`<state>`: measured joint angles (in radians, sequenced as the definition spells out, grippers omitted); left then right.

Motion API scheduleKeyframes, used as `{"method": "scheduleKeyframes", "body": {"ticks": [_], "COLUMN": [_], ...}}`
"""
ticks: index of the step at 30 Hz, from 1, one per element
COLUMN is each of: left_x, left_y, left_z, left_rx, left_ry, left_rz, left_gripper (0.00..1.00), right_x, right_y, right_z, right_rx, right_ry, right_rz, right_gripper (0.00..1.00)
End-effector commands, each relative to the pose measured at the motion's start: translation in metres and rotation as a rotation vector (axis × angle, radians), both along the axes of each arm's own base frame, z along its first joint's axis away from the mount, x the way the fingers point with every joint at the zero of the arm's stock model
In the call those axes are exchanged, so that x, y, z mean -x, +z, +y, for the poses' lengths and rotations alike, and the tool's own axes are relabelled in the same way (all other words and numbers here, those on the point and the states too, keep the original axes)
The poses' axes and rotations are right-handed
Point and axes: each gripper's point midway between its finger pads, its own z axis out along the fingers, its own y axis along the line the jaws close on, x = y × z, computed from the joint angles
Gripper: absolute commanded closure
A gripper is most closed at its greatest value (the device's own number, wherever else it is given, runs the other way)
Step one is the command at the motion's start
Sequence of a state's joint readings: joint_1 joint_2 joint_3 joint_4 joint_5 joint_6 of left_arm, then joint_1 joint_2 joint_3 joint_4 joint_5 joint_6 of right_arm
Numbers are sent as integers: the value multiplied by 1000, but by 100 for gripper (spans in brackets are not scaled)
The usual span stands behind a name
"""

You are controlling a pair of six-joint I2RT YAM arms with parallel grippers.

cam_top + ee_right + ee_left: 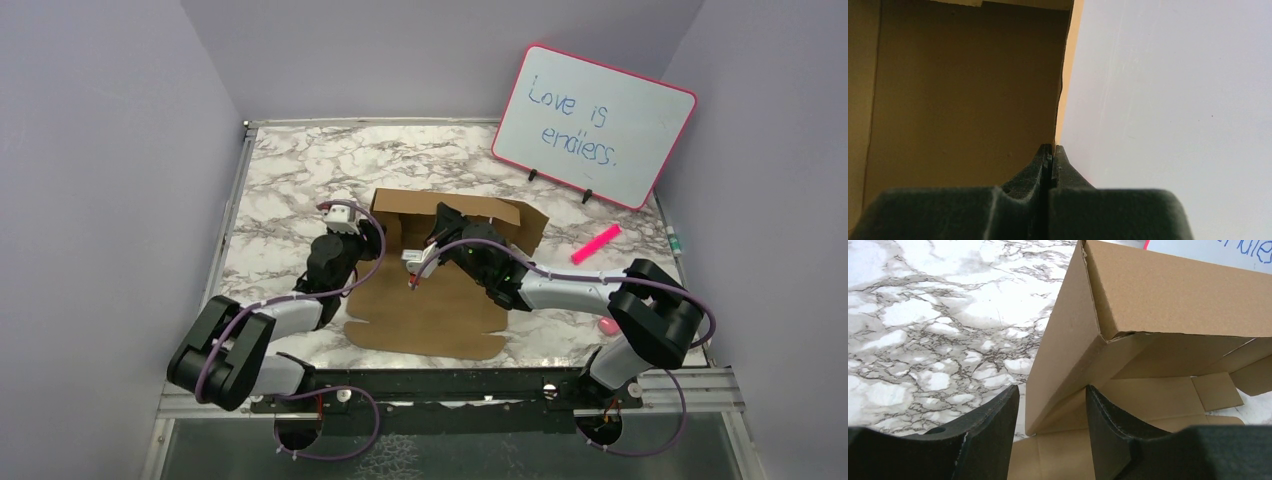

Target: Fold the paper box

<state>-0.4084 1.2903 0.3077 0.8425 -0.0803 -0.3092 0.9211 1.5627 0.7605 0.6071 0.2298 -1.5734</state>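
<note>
The paper box [430, 312] is brown cardboard, partly folded, in the middle of the marble table. Its back wall and left side wall stand up and its front panel lies flat. My left gripper [372, 230] is open at the box's left side. In the left wrist view [1052, 390] its fingers straddle the upright left wall [1063, 355], one outside and one inside. My right gripper [443, 216] is at the front edge of the box's raised top panel. In the right wrist view [1053, 146] it is shut on the thin edge of the top panel [963, 90].
A pink-framed whiteboard [595, 125] stands at the back right. A pink marker [596, 244] lies to the right of the box, and a small pink object [607, 326] lies by the right arm. Purple walls enclose the table on three sides.
</note>
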Motion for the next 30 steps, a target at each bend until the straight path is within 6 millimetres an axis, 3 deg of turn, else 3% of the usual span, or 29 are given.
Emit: {"method": "scheduleKeyframes", "body": {"ticks": [1, 13, 17, 30], "left_x": [-10, -26, -29, -43], "left_y": [17, 1, -6, 2], "left_z": [-8, -17, -20, -27], "left_rx": [32, 89, 97, 140], "left_ry": [-17, 59, 104, 222], "left_rz": [-121, -149, -152, -227], "left_gripper": [48, 62, 62, 64], "right_x": [10, 16, 17, 19], "right_y": [-29, -34, -31, -31], "right_z": [11, 14, 14, 14], "right_rx": [76, 92, 91, 88], "right_ry": [57, 60, 63, 63], "right_rz": [75, 80, 79, 96], "right_gripper": [99, 99, 99, 99]}}
